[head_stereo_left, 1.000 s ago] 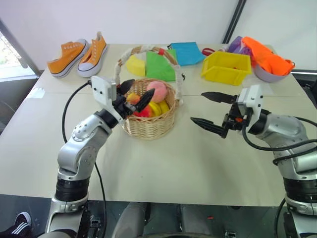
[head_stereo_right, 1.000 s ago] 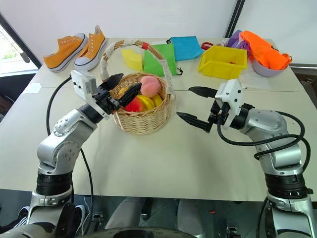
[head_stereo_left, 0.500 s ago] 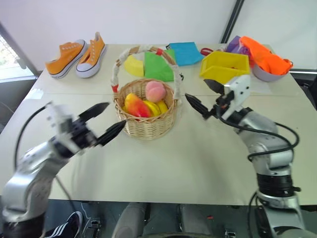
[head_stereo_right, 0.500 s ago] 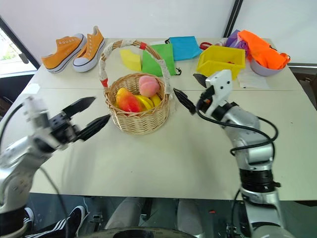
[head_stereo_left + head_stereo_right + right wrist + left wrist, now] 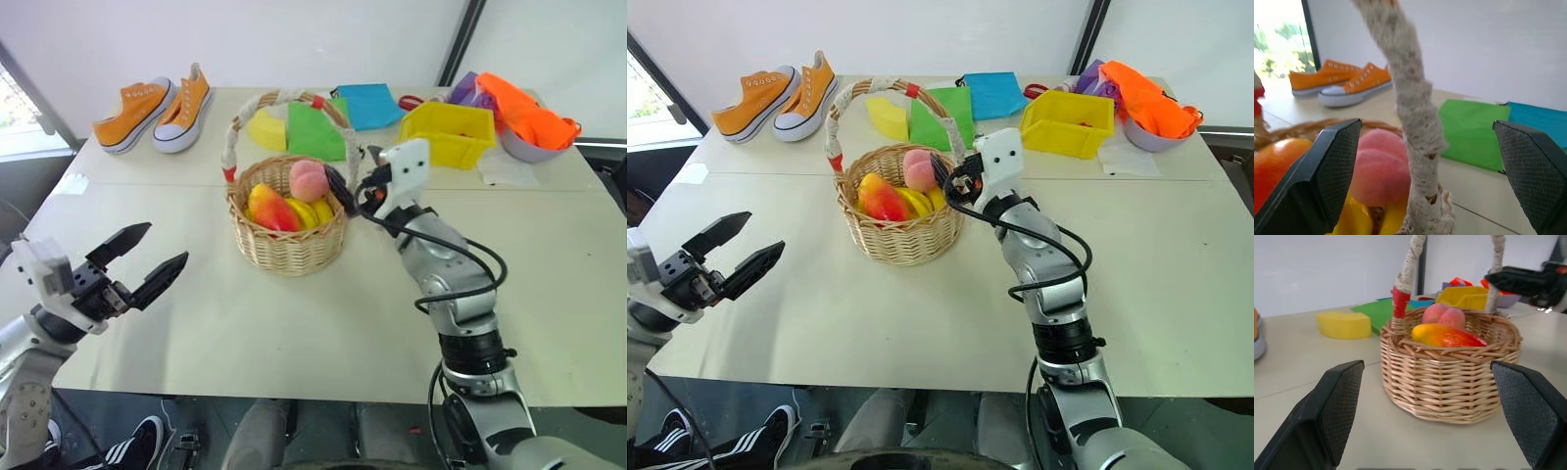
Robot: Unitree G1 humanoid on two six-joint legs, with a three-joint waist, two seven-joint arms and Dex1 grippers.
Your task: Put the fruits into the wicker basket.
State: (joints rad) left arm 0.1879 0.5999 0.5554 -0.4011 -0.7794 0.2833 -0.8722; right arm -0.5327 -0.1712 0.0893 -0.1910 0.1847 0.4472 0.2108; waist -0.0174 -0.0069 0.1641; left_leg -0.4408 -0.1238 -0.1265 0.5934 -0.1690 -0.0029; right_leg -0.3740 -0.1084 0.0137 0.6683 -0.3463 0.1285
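One wicker basket, one peach, one mango, two sneakers.

A test lab, by its look. A bare white wall backs a plain counter. Orange sneakers and a yellow bin sit there as props.

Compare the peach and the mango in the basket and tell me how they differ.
The peach is round and pink; the mango is oval, running from yellow through orange to red. The peach sits toward the far side of the basket, close to the right gripper; the mango lies along the side toward the robot's left. The peach rides higher on the yellow pieces; the mango lies lower. Both are already inside the basket, and neither is held.
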